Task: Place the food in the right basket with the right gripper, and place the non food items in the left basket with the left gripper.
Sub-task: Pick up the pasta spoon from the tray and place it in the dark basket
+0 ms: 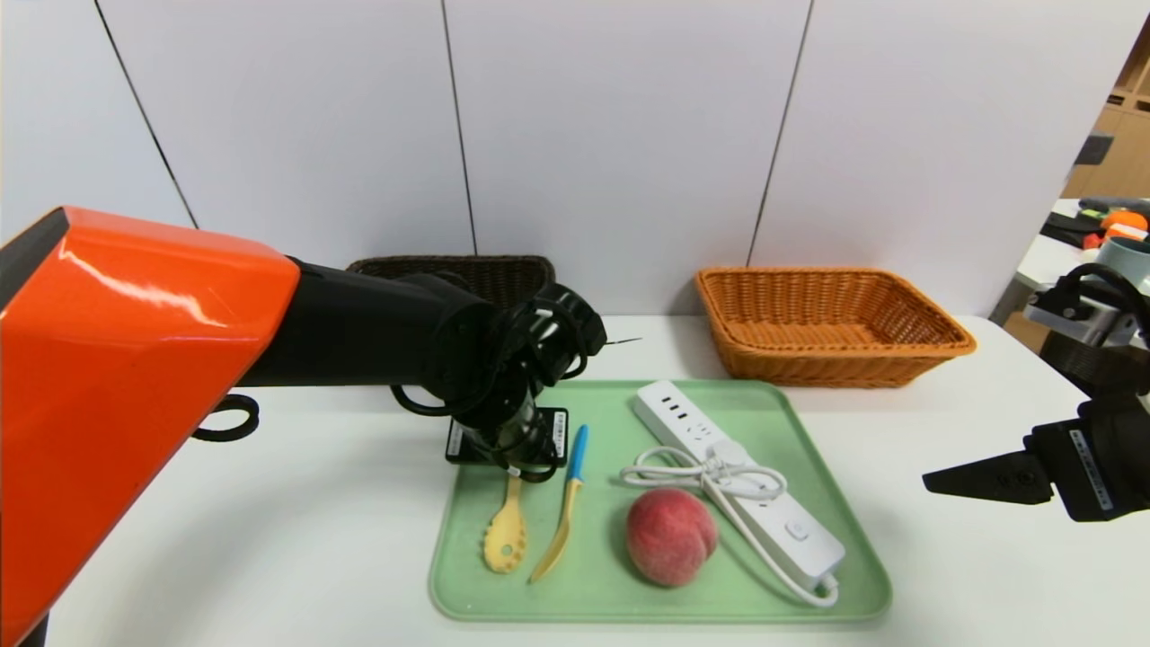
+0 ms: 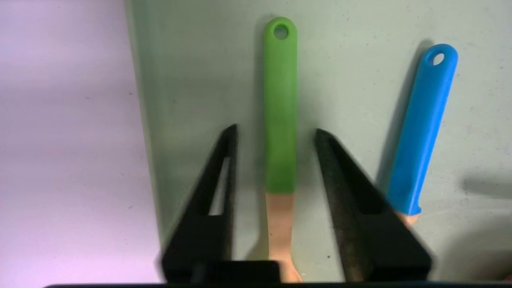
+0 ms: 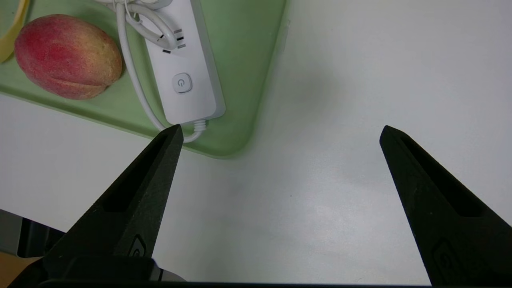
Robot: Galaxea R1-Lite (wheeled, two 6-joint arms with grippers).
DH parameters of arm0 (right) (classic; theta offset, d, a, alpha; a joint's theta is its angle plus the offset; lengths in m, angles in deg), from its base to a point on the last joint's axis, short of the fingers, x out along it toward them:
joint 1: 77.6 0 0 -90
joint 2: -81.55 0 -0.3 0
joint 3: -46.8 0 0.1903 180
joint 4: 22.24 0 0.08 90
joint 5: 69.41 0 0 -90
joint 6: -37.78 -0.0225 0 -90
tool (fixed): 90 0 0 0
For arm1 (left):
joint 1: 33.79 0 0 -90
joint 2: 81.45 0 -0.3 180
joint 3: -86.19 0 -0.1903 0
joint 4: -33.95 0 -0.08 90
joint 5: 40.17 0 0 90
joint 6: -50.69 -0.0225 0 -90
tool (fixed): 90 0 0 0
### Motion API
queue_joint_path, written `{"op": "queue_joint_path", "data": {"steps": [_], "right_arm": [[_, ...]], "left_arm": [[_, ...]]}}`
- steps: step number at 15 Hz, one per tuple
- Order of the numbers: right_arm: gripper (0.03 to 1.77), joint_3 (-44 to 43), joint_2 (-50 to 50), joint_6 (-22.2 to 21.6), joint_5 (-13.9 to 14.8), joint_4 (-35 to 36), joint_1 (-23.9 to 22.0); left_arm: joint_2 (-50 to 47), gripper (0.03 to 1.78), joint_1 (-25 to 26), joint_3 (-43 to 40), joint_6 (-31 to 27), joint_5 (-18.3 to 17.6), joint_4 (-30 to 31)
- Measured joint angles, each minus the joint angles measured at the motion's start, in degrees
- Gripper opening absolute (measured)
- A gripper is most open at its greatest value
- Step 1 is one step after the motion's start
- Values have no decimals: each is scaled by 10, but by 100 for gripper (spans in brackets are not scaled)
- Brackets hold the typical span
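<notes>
Left hand [image 2: 276, 132] partly open, closing astride green spatula handle [image 2: 281, 108], hidden from head view; right hand [image 3: 280, 134] wide over table [image 3: 340, 100]

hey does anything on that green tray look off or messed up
Nothing stands out. The white power strip lies diagonally with its cord bundled, the reddish peach looks whole, and the green-handled slotted spoon and blue-handled utensil lie side by side on the pale green tray.

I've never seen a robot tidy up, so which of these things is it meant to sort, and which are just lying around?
Part of the job:
peach
power strip
green-handled spoon
blue-handled utensil
dark basket
orange basket
left gripper
right gripper

Just there:
green tray
white table
black loop
</notes>
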Motion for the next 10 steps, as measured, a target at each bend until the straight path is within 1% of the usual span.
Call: {"op": "queue_joint_path", "data": {"steps": [1, 6, 10], "right_arm": [[170, 0, 0, 0, 0, 0, 0], [170, 0, 0, 0, -1, 0, -3], [170, 0, -1, 0, -1, 0, -4]], "left_arm": [[0, 13, 0, -1, -1, 0, 0], [1, 13, 0, -2, -1, 0, -1], [-14, 13, 0, 1, -3, 2, -25]]}}
